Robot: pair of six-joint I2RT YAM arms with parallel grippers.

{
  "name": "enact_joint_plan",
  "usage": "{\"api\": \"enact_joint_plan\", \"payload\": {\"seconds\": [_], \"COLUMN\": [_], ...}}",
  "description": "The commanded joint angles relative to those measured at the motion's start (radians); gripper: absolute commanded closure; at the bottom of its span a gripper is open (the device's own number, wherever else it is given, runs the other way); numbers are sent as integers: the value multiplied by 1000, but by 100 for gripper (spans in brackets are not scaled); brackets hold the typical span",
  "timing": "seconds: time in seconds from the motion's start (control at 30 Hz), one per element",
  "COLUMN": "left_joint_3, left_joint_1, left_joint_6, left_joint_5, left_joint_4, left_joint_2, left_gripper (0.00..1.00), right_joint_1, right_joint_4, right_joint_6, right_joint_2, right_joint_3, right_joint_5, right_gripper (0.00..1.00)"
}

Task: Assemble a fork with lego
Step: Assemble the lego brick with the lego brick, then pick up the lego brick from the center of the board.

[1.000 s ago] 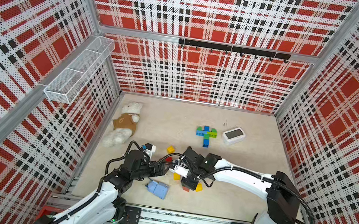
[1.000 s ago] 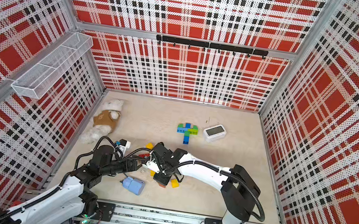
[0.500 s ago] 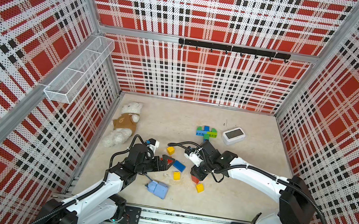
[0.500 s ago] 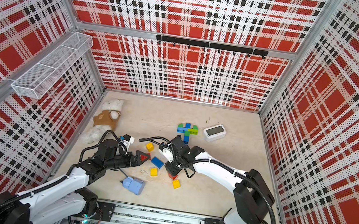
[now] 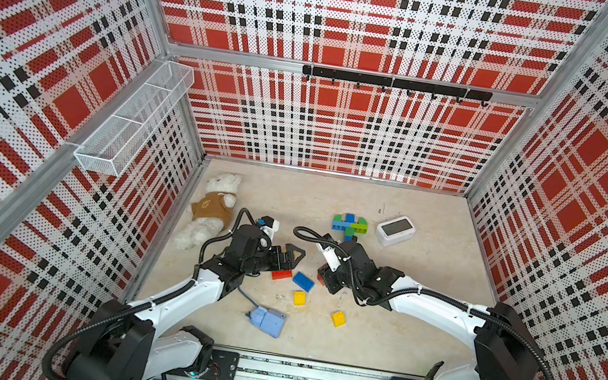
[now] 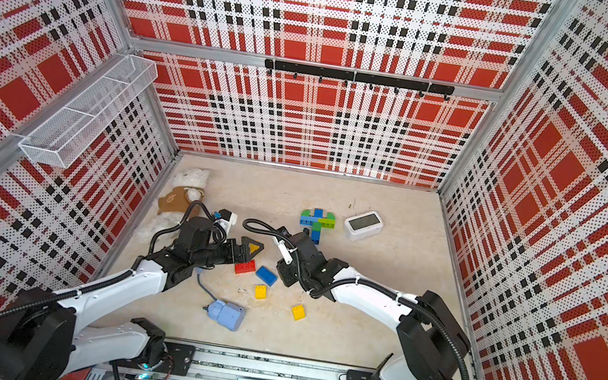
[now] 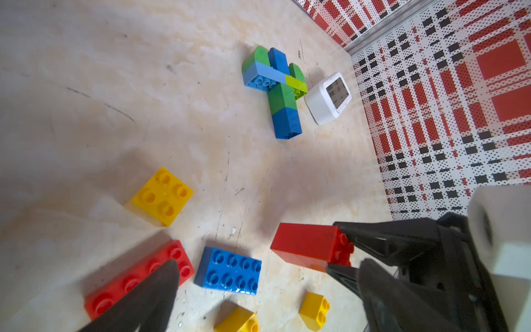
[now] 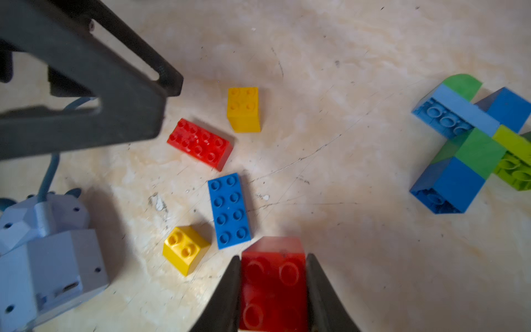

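In both top views, the white-and-black left arm (image 5: 191,293) and right arm (image 5: 436,311) reach in from the near rail over a beige mottled floor (image 5: 394,337). Their elbows are bent and their wrists nearly meet mid-floor. The left gripper (image 5: 293,259) hovers low with its jaws spread wide and nothing between them, just beside a flat red oblong studded plastic brick (image 5: 280,275). The right gripper (image 5: 323,281) faces it, clamped on a second red studded brick (image 5: 320,277).

Between them lies a blue oblong studded brick (image 5: 303,281). Nearer the rail are a small yellow studded brick (image 5: 299,298) and another small yellow brick (image 5: 338,319). Farther back, a cross built of blue, green, light-blue and lime bricks (image 5: 349,226) lies flat beside a white box with a grey screen (image 5: 395,230). A pale-blue box with a cord (image 5: 267,321) and a white teddy bear in a brown shirt (image 5: 210,209) lie to the left.

In the left wrist view, one black finger (image 7: 143,296) overlaps the flat red brick, near a larger yellow square brick (image 7: 162,197). The screen's marks are too blurred to read.

In the right wrist view, two black fingers (image 8: 227,290) press both sides of the held red brick.
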Motion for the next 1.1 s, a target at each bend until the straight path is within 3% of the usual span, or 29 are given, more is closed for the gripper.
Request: {"api": "enact_joint_plan", "payload": {"seconds": [0.0, 0.47, 0.57, 0.7, 0.83, 1.07], "left_joint_3": [46, 132, 140, 140, 142, 137], "left_joint_1": [-10, -88, -97, -97, -92, -66], "left_joint_6": [44, 96, 95, 93, 89, 71], "left_joint_5": [-2, -9, -10, -7, 0, 1], "left_joint_4": [34, 29, 29, 34, 34, 37], "left_joint_2": [42, 185, 201, 208, 201, 179], "left_gripper": [0, 0, 0, 0, 0, 0], "right_joint_1": [-10, -52, -53, -52, -53, -57], "right_joint_4": [163, 140, 144, 157, 138, 76], "right_joint_6": [12, 62, 75, 88, 79, 42], "right_joint_2": [19, -1, -2, -29, -70, -116], "right_joint_3": [-17, -103, -116, -138, -132, -79], "right_joint_5": [66, 37, 29, 36, 57, 54], "right_gripper": [100, 100, 84, 43, 23, 25]}}
